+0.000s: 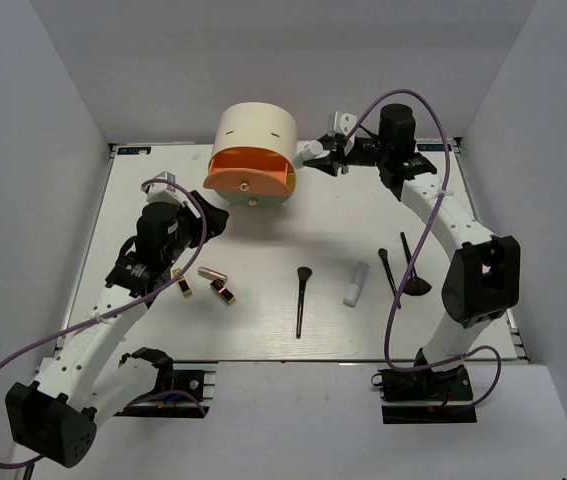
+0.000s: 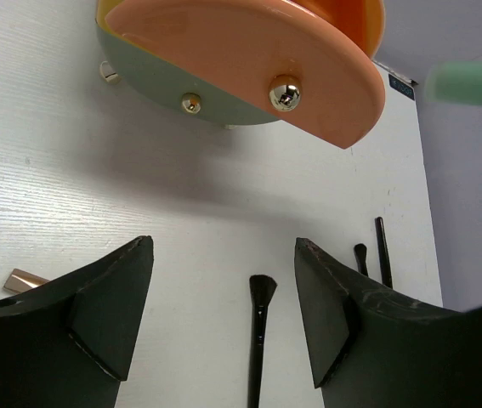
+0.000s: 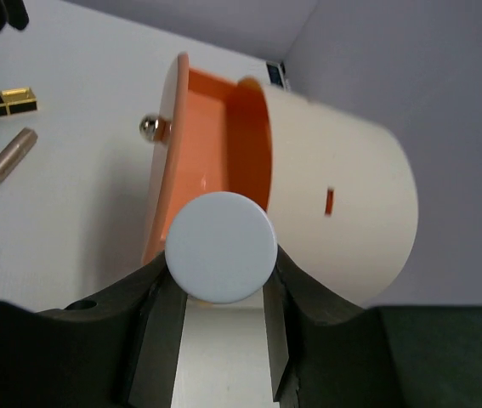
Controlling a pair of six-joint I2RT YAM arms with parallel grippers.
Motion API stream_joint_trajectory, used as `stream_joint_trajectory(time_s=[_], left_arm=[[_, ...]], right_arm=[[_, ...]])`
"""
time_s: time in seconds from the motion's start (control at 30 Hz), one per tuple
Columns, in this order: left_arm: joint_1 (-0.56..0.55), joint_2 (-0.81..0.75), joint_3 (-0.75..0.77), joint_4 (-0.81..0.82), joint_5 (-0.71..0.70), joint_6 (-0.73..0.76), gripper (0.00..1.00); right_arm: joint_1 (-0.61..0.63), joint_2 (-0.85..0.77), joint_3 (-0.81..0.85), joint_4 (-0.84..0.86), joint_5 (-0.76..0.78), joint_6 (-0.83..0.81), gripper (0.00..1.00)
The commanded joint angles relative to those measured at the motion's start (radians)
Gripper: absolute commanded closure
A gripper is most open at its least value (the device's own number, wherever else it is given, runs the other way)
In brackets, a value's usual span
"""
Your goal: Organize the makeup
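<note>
The green-capped bottle [image 1: 311, 152] is hanging sideways, gripped; three lipsticks [image 1: 212, 274], three brushes [image 1: 303, 298] and a white tube [image 1: 355, 284] are lying flat.

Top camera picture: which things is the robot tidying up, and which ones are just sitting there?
For the job:
small bottle, being held
two gold-black lipsticks
rose-gold lipstick
white tube
flat brush
thin brush
fan brush

Just there, not makeup:
cream box, with its orange drawer open, so it is likely where things go
</note>
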Motion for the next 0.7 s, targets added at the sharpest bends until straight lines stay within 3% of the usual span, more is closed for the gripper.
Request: stream_joint_trajectory(time_s=[0.0, 0.23, 0.37, 0.5, 0.67], left_arm=[[-0.005, -0.034, -0.015, 0.011, -0.007, -0.010, 0.23], [-0.005, -0.034, -0.021, 0.034, 0.007, -0.011, 0.23], [-0.005, -0.044, -0.015, 0.065, 0.027, 0.004, 0.23], [-0.005, -0.048, -0.013, 0.088, 0.041, 0.015, 0.23], [-0.005, -0.053, 0.001, 0.072, 0.035, 0.016, 0.23]], right_arm=[[0.023, -0.009, 0.066, 0.206, -0.036, 0.117, 1.00], [0.066, 0.016, 0.080, 0.387, -0.035, 0.239, 1.00], [0.078, 0.067, 0.095, 0.664, 0.013, 0.494, 1.00], [0.087, 0.168, 0.165, 0.888, 0.047, 0.884, 1.00], [0.118, 0.271, 0.259, 0.894, 0.086, 0.976, 1.00]])
